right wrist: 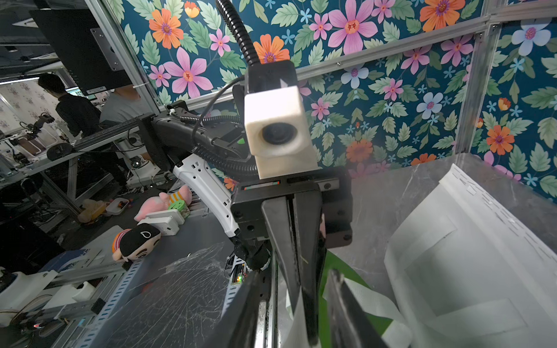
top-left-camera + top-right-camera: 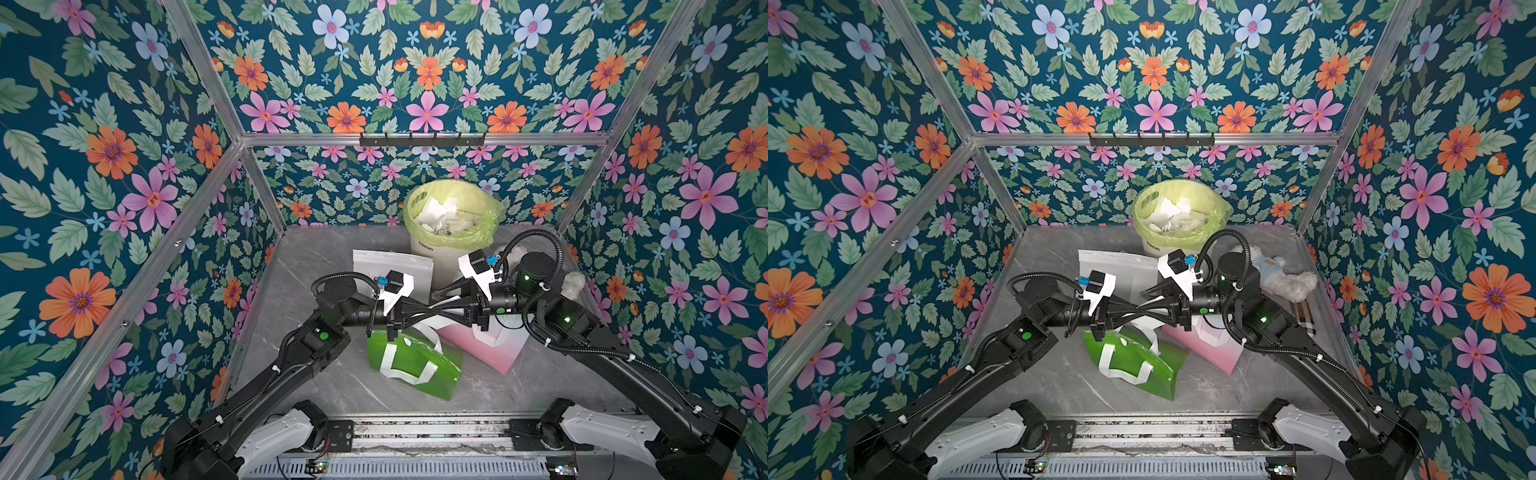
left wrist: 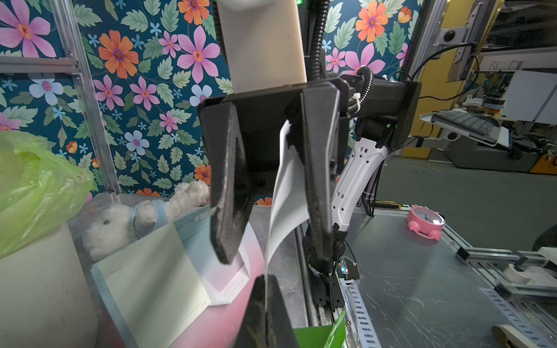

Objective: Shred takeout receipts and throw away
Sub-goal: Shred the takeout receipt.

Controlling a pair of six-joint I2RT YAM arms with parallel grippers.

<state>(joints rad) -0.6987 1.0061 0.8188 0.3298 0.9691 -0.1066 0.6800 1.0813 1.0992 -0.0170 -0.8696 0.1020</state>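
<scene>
**Takeout receipt** (image 3: 286,186): a white paper strip, held in the air above the counter (image 2: 332,374), over the place where the green bag (image 2: 419,365) and the pink bag (image 2: 494,349) meet. One end is pinched in the left end effector (image 3: 265,289). From there the strip runs up between the jaws of the right end effector (image 3: 275,253).

**Left end effector:** jaws fully closed on the strip.

**Right end effector:** jaws partly apart, one on each side of the strip. The paper lies against one finger (image 3: 318,180) and is clear of the other, so the jaws are not clamped on it.

**Both end effectors:** tip to tip, facing each other, in both top views.

**Waste bin** (image 2: 424,249): at the back of the counter, with a yellow-green liner (image 2: 490,220) and white paper scraps (image 2: 440,216) inside.

**White bag** (image 2: 390,270): lying flat just beside the bin.

**Plush toy** (image 2: 1283,278): white, near the back corner on the right arm's side.
</scene>
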